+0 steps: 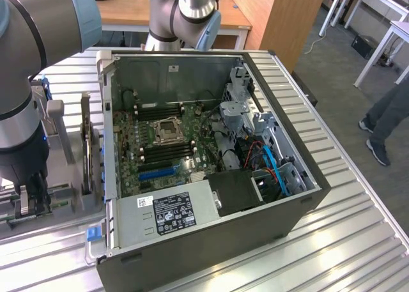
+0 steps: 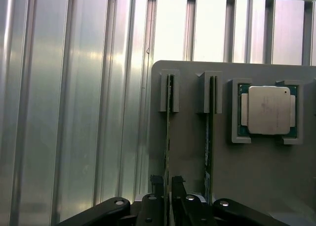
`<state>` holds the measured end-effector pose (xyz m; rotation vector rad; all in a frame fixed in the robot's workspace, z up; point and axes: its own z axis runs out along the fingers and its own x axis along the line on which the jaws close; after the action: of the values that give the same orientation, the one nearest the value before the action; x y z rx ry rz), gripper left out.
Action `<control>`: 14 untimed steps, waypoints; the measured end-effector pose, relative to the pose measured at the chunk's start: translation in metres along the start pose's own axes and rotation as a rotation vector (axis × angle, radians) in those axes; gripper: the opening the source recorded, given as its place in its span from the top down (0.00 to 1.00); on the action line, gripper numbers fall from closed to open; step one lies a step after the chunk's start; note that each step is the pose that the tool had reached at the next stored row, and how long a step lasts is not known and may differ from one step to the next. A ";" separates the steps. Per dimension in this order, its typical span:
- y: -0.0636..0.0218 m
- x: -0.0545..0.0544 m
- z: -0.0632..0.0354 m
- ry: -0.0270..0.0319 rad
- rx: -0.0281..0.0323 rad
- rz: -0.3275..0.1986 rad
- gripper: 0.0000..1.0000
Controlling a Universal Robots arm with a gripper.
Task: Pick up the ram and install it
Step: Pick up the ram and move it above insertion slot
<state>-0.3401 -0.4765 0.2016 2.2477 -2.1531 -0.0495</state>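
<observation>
Your claw (image 2: 167, 182) sits low over the gray holder (image 2: 256, 176), straddling the near end of the ram (image 2: 168, 137), which stands on edge in its slot beside a second stick (image 2: 208, 137) and a CPU (image 2: 269, 110); can't tell if the claw is clamped on it or loose.
</observation>
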 end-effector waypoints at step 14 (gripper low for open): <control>0.0000 0.000 -0.0004 0.0001 -0.0001 0.000 0.87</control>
<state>-0.3401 -0.4765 0.2020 2.2475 -2.1530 -0.0496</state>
